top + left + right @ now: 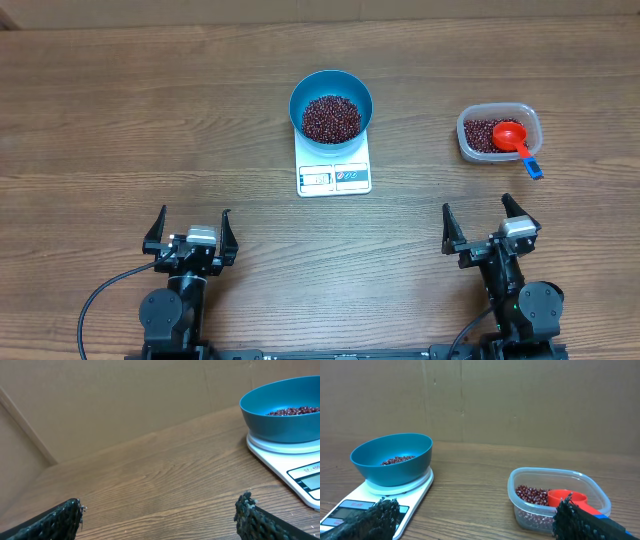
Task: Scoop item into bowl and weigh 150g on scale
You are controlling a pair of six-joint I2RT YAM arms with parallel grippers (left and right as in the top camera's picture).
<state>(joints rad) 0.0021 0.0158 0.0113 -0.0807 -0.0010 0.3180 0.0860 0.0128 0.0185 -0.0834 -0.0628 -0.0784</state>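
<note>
A blue bowl (331, 105) (285, 410) (392, 459) holding dark red-brown beans (331, 118) (397, 460) stands on the white scale (334, 168) (295, 460) (375, 500) at the table's middle back. More beans (482, 135) (532, 495) lie in a clear tub (498, 134) (559, 499) at the right, with a red scoop (512, 137) (567, 497) resting in it. My left gripper (190, 232) (160, 512) stands open near the front left, nothing between its fingers. Open too is my right gripper (490, 225) (475, 515), near the front right, short of the tub.
The scoop's blue handle tip (534, 170) sticks out past the tub's front rim. A cardboard wall (520, 400) rises behind the table. Bare wood lies between the grippers and the scale.
</note>
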